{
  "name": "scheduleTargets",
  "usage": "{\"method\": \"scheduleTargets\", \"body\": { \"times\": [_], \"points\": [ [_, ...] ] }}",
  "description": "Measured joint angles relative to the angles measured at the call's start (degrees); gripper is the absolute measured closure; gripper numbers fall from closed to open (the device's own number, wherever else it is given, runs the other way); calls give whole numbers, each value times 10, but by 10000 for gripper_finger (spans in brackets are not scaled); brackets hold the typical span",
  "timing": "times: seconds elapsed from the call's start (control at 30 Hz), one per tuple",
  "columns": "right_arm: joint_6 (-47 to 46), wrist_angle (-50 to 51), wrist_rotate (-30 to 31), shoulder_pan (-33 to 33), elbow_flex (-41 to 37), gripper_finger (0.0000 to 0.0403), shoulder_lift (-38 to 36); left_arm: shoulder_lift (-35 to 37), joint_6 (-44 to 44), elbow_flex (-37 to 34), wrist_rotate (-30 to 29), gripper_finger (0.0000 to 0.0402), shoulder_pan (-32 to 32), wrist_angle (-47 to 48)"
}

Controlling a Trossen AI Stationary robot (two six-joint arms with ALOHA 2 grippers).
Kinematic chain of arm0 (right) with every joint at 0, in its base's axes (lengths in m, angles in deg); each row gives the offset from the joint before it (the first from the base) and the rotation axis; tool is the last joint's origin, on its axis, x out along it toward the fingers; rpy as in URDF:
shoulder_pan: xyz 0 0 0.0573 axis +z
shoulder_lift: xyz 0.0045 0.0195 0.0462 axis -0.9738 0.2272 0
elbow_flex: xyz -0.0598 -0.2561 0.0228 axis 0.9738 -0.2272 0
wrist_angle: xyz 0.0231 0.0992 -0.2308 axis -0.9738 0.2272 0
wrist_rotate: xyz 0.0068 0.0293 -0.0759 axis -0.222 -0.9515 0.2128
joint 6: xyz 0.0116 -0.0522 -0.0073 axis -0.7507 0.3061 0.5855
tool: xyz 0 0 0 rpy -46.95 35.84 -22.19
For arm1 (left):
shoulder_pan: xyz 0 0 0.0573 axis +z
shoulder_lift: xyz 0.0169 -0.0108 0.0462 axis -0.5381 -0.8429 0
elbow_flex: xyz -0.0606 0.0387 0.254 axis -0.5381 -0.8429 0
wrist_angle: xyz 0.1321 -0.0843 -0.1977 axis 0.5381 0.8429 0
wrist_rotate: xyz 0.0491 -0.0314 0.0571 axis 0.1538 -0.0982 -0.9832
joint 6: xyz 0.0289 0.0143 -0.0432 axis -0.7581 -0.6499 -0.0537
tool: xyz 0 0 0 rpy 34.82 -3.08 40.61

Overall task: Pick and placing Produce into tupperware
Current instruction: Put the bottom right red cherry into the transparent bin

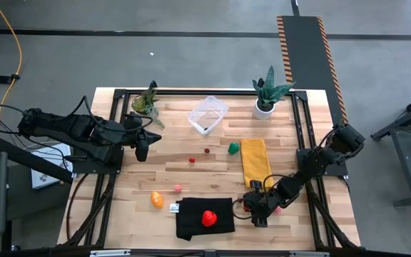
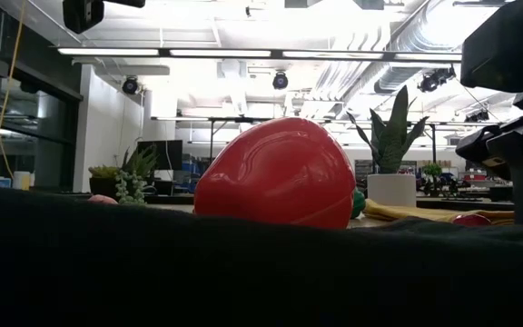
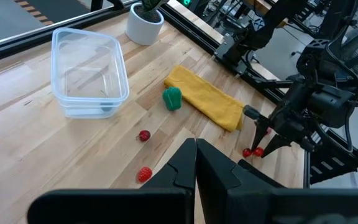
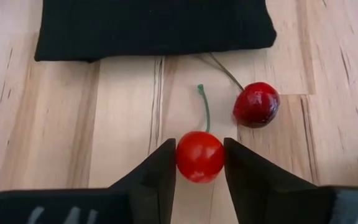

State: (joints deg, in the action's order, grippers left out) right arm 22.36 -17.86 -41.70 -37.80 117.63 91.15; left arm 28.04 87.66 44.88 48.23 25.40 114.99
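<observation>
Barely any progress is seen so far: the tupperware (image 1: 207, 114) looks almost empty, most produce is scattered on the worktop (image 1: 120, 193), and a bright red cherry (image 4: 200, 156) beside the black cloth (image 1: 204, 218) is pinched by the right tool (image 4: 200, 163), while the left tool (image 3: 195, 163) is kept closed beside the tupperware.

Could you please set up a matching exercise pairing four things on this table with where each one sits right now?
Things:
1. bright red cherry
2. large red toy pepper
3. green toy pepper
4. clear plastic tub

Places:
A. on the black cloth
B. beside the yellow cloth
C. between the right gripper fingers
D. between the two potted plants at the table's far edge

Pairs: 1-C, 2-A, 3-B, 4-D
</observation>
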Motion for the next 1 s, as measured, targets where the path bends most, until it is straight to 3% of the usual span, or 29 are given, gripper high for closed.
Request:
{"method": "scheduleTargets", "body": {
  "times": [0.37, 1.0],
  "points": [
    [0, 28, -32, 1, 49, 299, 0, 0, 0, 0, 0, 401, 0, 0],
    [65, 319, 2, -7, 257, 299, 0, 0, 0, 0, 0, 401, 0, 0]
  ]
}}
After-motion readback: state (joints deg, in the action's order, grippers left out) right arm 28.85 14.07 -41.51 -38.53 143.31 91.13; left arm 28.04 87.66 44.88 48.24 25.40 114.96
